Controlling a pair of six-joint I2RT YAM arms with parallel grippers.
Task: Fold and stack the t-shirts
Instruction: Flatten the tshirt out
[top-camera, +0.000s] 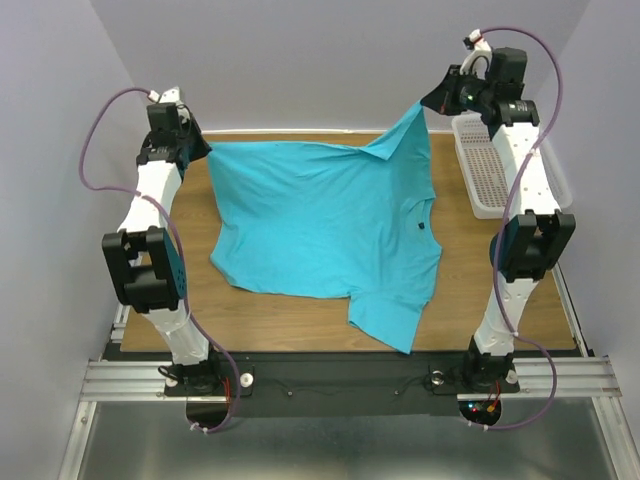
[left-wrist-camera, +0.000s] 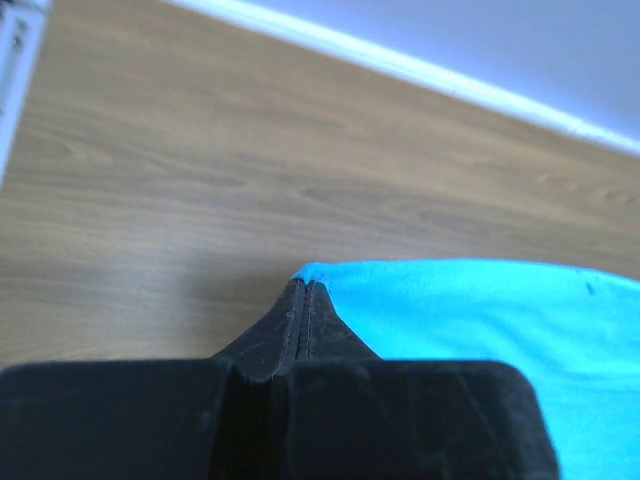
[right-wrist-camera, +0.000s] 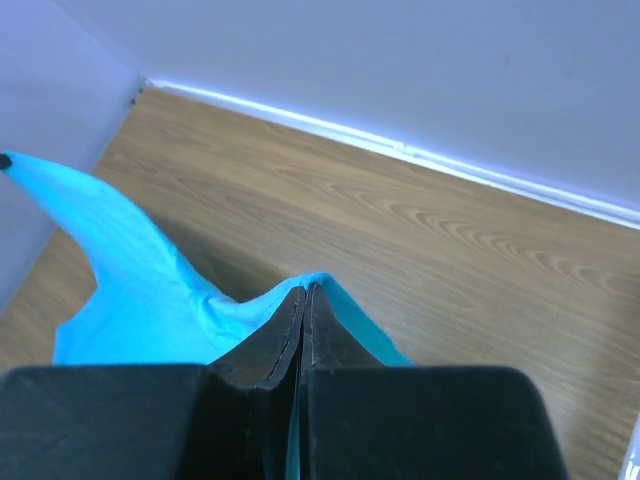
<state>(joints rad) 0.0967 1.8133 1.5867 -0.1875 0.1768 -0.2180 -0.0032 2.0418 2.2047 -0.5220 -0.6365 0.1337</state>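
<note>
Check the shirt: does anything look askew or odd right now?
Yes. The turquoise t-shirt is stretched unevenly: the right claw holds its far corner raised off the table, while the left claw grips the other corner lower. The cloth lies skewed and wrinkled, with one sleeve reaching the table's near edge.

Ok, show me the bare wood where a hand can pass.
Bare wood lies along the near edge of the table, in front of the shirt, and in the strip between the shirt and the basket. The far edge is crowded: the left tool and right tool both grip the shirt there.
</note>
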